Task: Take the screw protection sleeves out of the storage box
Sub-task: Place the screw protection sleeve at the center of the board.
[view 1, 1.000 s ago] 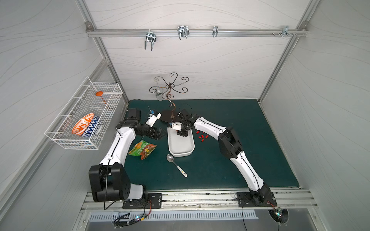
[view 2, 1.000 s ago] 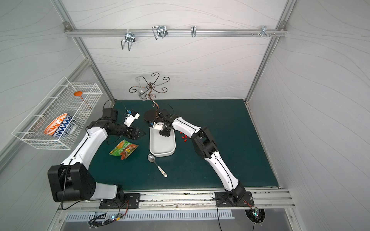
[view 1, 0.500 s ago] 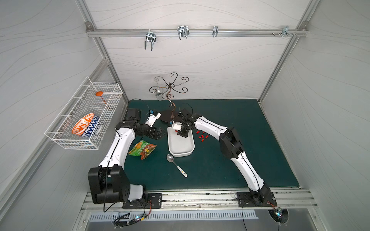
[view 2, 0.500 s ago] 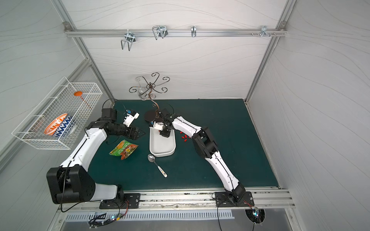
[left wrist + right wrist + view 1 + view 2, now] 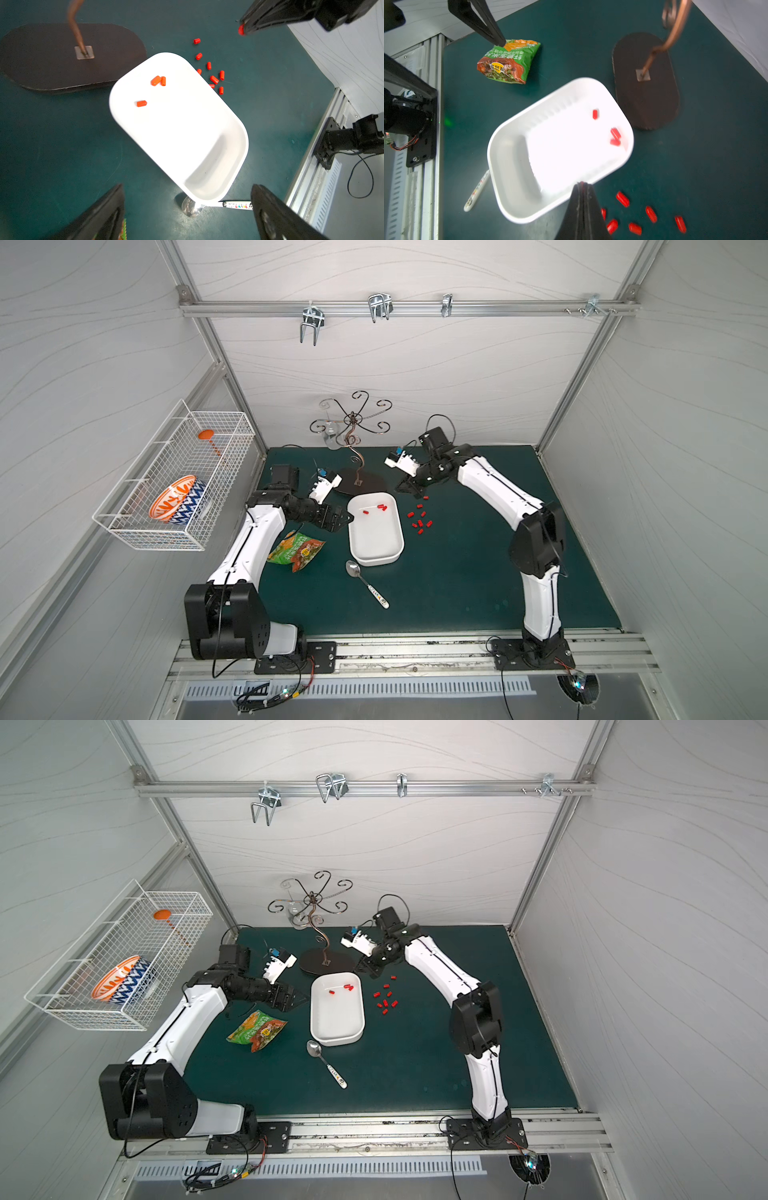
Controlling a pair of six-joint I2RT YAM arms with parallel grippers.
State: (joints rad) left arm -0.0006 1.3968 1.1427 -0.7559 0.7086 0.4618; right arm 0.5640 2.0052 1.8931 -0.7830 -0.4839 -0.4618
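Sleeve in hand first: my right claw (image 5: 244,28) is pressed together on one screw protection sleeve (image 5: 241,30), held clear of the storage box (image 5: 376,543) just past its far corner. To finish this step well, I'd carry it to the loose sleeves (image 5: 419,522) scattered on the tabletop (image 5: 457,572) just beside that claw. Then I'd lower it close to the surface and part the jaws gently, so the tiny piece doesn't roll or bounce back over the rim. My left claw (image 5: 344,519) is spread wide and empty, just beside the box's opposite long wall. Inside the box, three sleeves (image 5: 142,103) lie at the end nearest the right claw; the rest of its floor is bare. Well off beyond the left claw, the wire basket (image 5: 224,425) holds a patterned bowl (image 5: 176,502).
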